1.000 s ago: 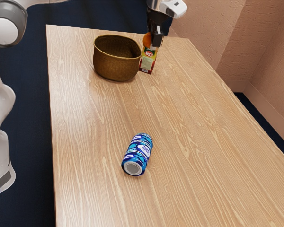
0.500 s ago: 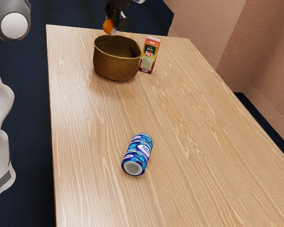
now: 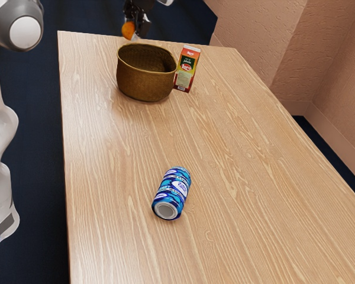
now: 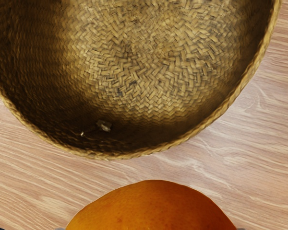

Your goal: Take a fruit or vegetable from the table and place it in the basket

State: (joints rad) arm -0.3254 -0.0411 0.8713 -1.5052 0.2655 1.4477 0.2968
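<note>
My gripper (image 3: 135, 33) is up beyond the far rim of the woven basket in the exterior view, shut on an orange (image 3: 128, 30). The brown basket (image 3: 143, 83) stands upright at the table's far end. From the wrist view, the orange (image 4: 151, 208) is a large rounded shape at the lower edge, with slivers of the gripper (image 4: 150, 226) at its two sides. The basket's rim (image 4: 201, 130) lies beside the orange, and its woven inside holds no fruit that I can see.
A red and green juice carton (image 3: 187, 70) stands close against the basket, toward the exterior view's right. A blue can (image 3: 172, 193) lies on its side on the wooden table (image 3: 242, 195), well apart from the basket.
Holding the orange, my gripper has moved from above the carton toward the exterior view's left, passing to the basket's far side. During the last half second it shifted only slightly.
</note>
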